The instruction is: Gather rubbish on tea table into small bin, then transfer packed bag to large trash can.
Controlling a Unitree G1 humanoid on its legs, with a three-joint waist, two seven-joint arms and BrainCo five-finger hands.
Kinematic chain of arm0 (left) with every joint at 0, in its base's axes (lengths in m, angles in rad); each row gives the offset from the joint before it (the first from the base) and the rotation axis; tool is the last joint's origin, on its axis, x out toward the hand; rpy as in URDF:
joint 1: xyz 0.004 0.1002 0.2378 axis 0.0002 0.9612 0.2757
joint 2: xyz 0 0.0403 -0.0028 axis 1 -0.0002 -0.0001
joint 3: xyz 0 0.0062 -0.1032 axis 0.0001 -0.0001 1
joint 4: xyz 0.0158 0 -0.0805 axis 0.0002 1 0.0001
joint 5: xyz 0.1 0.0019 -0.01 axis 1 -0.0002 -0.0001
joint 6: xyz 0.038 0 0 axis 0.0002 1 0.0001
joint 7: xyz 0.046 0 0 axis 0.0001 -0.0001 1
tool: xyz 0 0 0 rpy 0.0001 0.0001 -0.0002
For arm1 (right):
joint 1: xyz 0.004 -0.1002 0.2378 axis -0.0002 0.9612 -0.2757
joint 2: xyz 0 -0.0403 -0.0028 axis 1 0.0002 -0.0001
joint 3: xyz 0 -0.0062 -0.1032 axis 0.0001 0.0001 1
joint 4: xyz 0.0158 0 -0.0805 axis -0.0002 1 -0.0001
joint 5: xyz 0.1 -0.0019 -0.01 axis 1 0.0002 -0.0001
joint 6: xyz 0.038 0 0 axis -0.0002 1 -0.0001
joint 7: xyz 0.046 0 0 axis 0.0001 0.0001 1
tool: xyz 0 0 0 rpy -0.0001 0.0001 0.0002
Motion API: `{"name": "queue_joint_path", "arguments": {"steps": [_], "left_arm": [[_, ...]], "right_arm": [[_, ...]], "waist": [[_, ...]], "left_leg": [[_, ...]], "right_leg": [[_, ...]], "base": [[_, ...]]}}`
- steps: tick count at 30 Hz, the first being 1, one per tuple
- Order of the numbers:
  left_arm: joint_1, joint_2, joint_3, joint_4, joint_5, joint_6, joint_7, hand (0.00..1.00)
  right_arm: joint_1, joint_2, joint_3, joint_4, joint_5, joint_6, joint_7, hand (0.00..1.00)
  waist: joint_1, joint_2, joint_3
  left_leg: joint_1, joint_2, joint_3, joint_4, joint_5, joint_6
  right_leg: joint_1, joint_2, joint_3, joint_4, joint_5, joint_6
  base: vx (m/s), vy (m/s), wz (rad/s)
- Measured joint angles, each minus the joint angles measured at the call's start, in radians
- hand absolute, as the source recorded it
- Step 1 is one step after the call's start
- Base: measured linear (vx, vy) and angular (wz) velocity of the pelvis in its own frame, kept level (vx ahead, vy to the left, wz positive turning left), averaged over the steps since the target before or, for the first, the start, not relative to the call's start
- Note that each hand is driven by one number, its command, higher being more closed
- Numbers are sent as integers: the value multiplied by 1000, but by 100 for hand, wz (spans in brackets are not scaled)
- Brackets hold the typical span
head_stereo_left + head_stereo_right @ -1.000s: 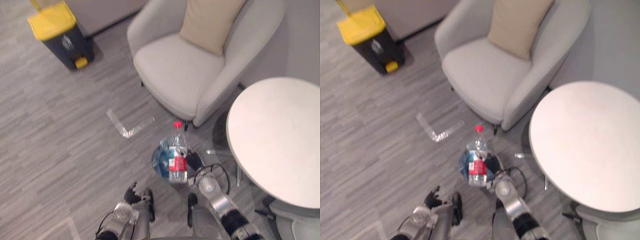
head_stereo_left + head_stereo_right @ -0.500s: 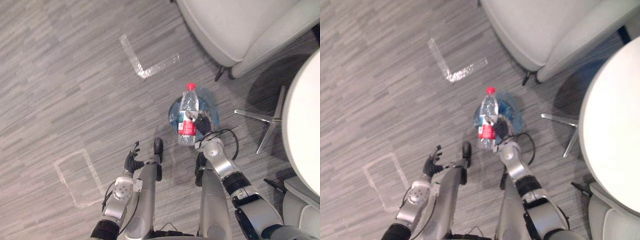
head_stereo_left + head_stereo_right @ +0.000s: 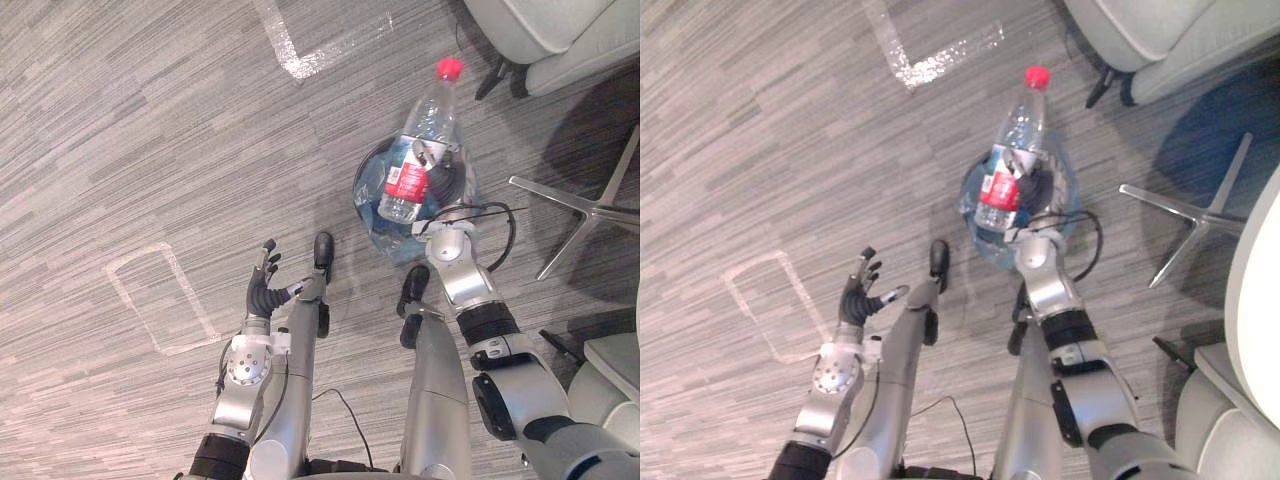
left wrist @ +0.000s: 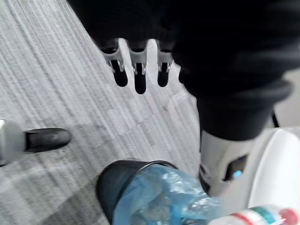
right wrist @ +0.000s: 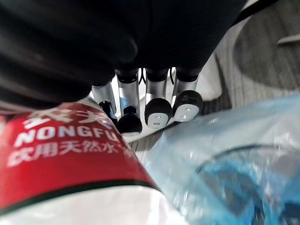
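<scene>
Left eye view: the right hand (image 3: 445, 182) is clasping a clear plastic bottle (image 3: 420, 140) at its red label, fingers curled round it, and is holding it tilted with the red cap pointing to about 1 o'clock. The bottle's base is overlapping the mouth of the small bin (image 3: 372, 222), which is standing on the grey floor (image 3: 120, 150) and wearing a blue bag (image 3: 385, 235) as its liner. The left hand (image 3: 264, 292) is hovering at about 8 o'clock from the bin, well apart from it, fingers spread and grasping nothing. A tape corner (image 3: 300, 62) is lying at 11 o'clock from the bin, a tape outline (image 3: 150, 300) at 8 o'clock beyond the left hand. An armchair (image 3: 560, 30) is showing at 1 o'clock and metal legs (image 3: 580, 205) at 3 o'clock.
</scene>
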Motion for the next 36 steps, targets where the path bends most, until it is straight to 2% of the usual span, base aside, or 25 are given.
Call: {"name": "queue_joint_path", "arguments": {"steps": [4, 11, 13, 15, 17, 22, 23, 28, 36], "left_arm": [[18, 19, -7, -32, -21, -1, 0, 0], [44, 46, -1, -161, -23, -2, -1, 0], [16, 30, 26, -96, -32, -8, -1, 0], [-81, -2, 66, 104, -26, 1, 27, 0], [-128, -15, 65, 224, -6, 22, 66, 0], [-134, -49, 61, 349, 10, 26, 92, 0], [-138, -49, 62, 368, 10, 26, 97, 0], [-185, -48, 64, 446, 9, 28, 118, 0], [-264, -49, 66, 528, 9, 31, 135, 0]], "right_arm": [[-1, -28, -43, -11, 33, 11, -21, 100], [9, -22, -75, -64, 29, 17, -76, 100], [20, -11, -76, -63, 29, 28, -78, 100], [31, 18, -76, -57, 28, 34, -78, 100], [28, 31, -73, -44, 10, 42, -78, 100], [23, 54, -74, 14, -10, 53, -92, 100], [23, 54, -74, 30, -10, 55, -95, 0], [26, 60, -75, 71, -9, 60, -100, 0], [50, 140, -65, 100, -10, 58, -98, 0]], "waist": [[-2, 0, 0], [-5, -3, -4], [-5, -3, -4], [-9, -4, -5], [-13, -4, -5], [-27, -13, -10], [-27, -14, -10], [-27, -14, -10], [-27, -14, -10]], "left_leg": [[-3, 4, 18, -2, 9, 1], [-34, 12, 25, -24, 28, -3], [-37, 15, 26, -23, 29, -3], [-37, 21, 31, -21, 29, -3], [-38, 26, 32, -18, 29, -4], [-47, 30, 36, -14, 32, -7], [-47, 30, 35, -12, 32, -7], [-49, 30, 35, -13, 36, -4], [-51, 31, 42, -11, 37, -2]], "right_leg": [[-3, 0, 0, -1, 0, 0], [-48, 5, 2, 0, 6, -8], [-52, 8, 2, -1, 7, -10], [-53, 14, 5, 0, 9, -12], [-56, 17, 5, 1, 10, -13], [-73, 20, 11, 15, 10, -14], [-73, 20, 11, 17, 10, -14], [-74, 20, 11, 19, 12, -16], [-77, 20, 14, 20, 13, -17]], "base": [[36, 5, 4], [3, -1, -1], [-11, -16, -5], [-4, -18, -7], [-9, -20, -6], [-7, -8, -2], [0, 0, 0], [0, 0, 0], [0, 0, 0]]}}
